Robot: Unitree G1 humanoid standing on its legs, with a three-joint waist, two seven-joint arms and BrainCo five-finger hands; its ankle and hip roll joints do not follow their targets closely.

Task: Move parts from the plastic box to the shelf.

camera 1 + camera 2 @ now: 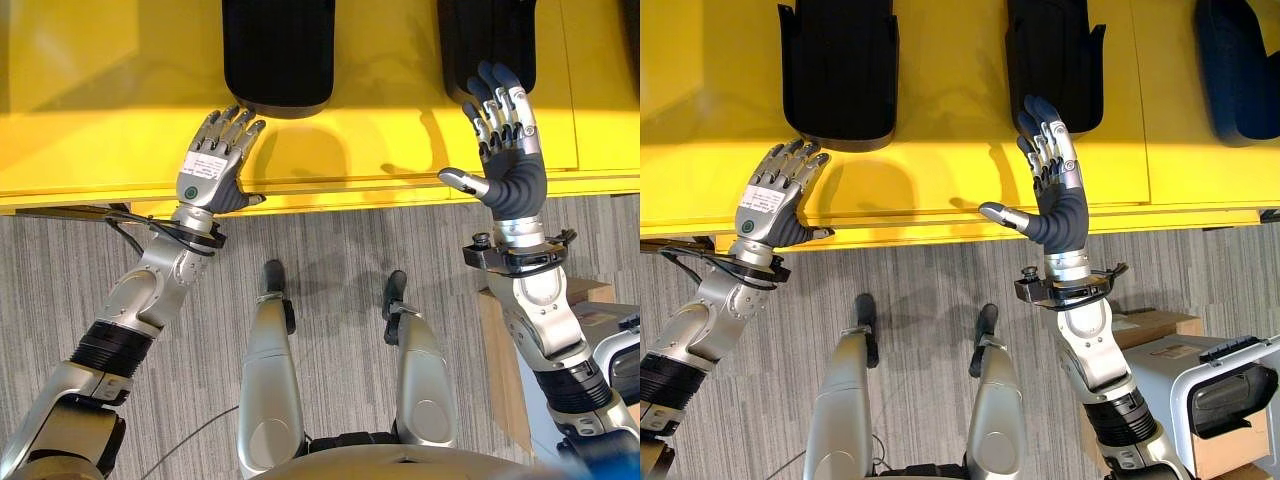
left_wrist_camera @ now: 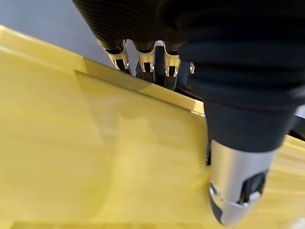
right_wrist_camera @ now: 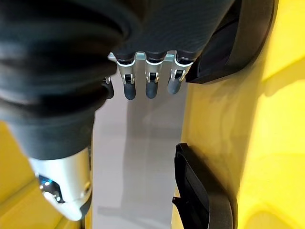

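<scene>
A glossy yellow shelf (image 1: 340, 150) with a smooth, hard surface and a rounded front lip runs across the head views, above grey striped carpet (image 1: 930, 270). 2 black moulded plastic parts lie on it: the left black part (image 1: 278, 55), a rounded-cornered tray shape with a raised rim, and the middle black part (image 1: 1055, 60), of the same matte plastic with small side tabs. A dark blue part (image 1: 1240, 65) of like shape lies further to the right on the shelf.

The left hand (image 1: 212, 165) is over the front of the shelf, palm down, fingers straight and slightly spread, their dark tips close to the near edge of the left black part; it holds nothing. Whether the tips touch the part cannot be told.

The right hand (image 1: 1052, 185) is held upright over the shelf edge, fingers straight and together, thumb stuck out to the side, empty. Its fingertips overlap the near end of the middle black part.

A grey plastic box (image 1: 1215, 395) with a dark handle opening is on the floor at the right, beside cardboard (image 1: 1155, 325).
</scene>
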